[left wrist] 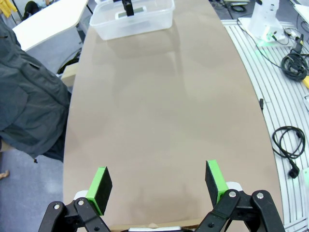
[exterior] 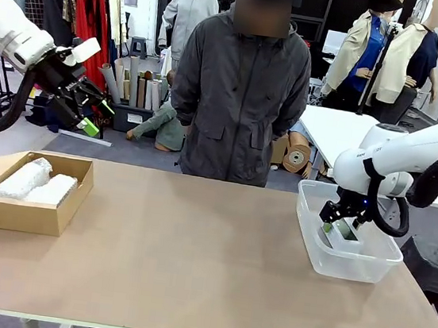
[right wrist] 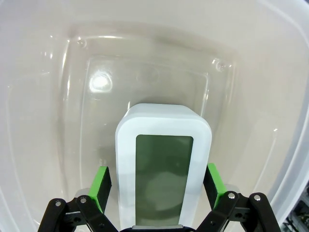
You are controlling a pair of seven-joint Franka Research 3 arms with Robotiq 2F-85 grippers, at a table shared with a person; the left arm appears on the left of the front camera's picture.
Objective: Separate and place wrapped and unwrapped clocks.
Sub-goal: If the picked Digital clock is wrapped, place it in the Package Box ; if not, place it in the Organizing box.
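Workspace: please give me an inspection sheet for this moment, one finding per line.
Surface: brown table, bare in the middle.
Job's things: two wrapped clocks lie in the cardboard box; the unwrapped clock lies screen up in the clear tub.
Clutter: nothing seen.
Grippers: left gripper open, raised over the table; right gripper in the tub, pads apart beside the clock.
Cables: black cables on the slatted metal platform beside the table.
Surroundings: a person stands at the far side; clothes rack behind.

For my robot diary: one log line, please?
left pincer open, idle | right pincer open around bare clock | in clear tub | wrapped clocks boxed
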